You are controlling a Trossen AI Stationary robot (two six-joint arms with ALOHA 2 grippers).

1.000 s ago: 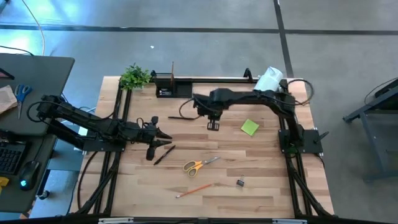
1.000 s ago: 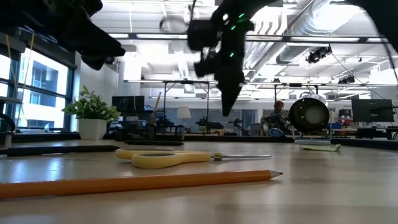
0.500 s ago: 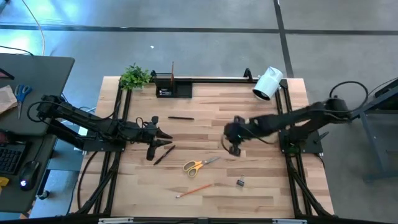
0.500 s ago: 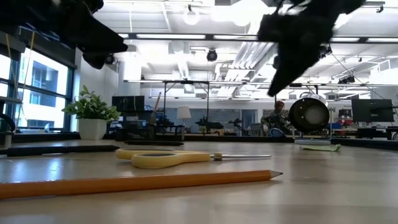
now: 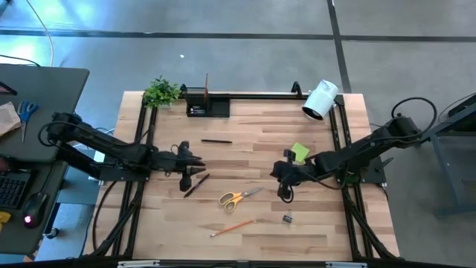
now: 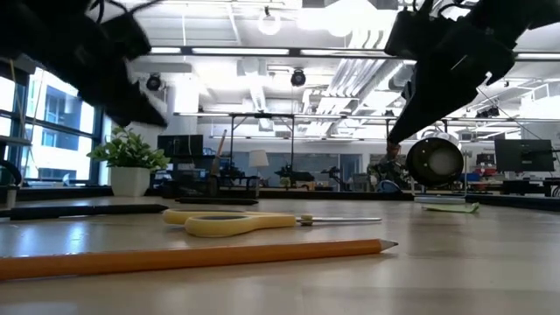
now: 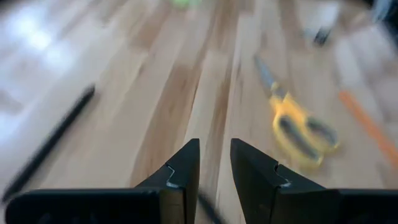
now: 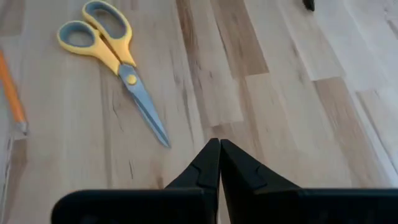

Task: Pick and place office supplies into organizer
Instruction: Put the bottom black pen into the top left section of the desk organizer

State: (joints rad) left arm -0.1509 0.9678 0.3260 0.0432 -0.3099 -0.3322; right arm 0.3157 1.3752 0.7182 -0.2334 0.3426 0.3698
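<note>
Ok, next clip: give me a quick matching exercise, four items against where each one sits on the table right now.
Things:
1. yellow-handled scissors
2. sticky-note pad
3. organizer
4. orange pencil

Places:
A. far edge of the table, beside the plant
B. near edge, in front of the scissors
C. just behind the right gripper
D. mid-table, between the two grippers

Pairs: 1-D, 2-C, 3-A, 4-B
</note>
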